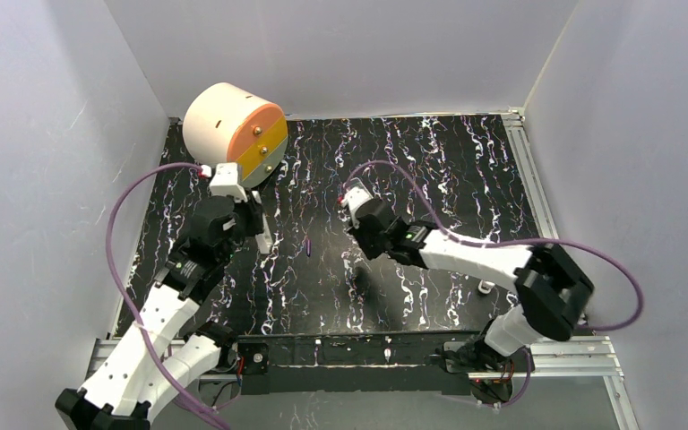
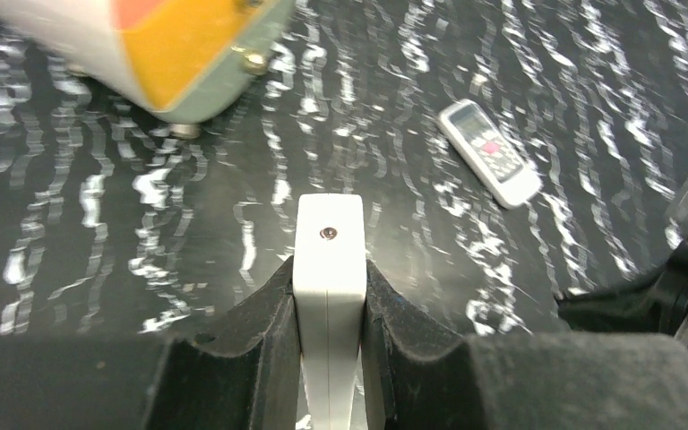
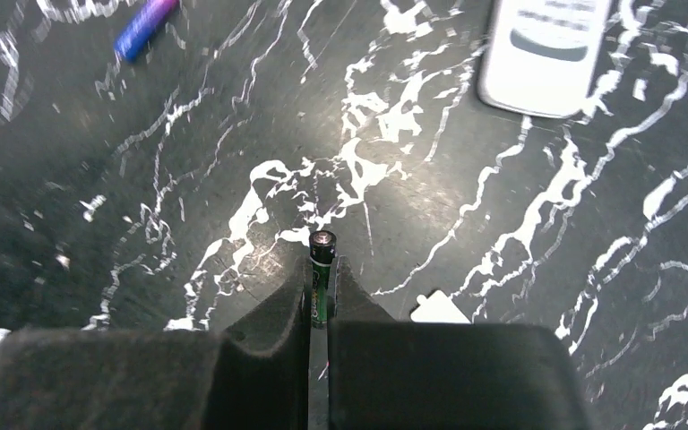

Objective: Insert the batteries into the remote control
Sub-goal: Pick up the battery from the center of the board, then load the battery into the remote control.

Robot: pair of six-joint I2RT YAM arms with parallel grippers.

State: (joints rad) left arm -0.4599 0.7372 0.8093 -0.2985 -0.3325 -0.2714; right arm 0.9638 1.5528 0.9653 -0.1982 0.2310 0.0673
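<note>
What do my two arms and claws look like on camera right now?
The left arm and the right arm both have white link shells with black joints. A purple cable loops off each wrist, next to a small white camera block. The left claw and the right claw have black matte fingers that taper toward the tips.

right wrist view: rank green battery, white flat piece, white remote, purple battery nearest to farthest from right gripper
1. green battery, clamped in the right gripper
2. white flat piece, just to its right
3. white remote upper right, purple battery upper left: too close to call
</note>
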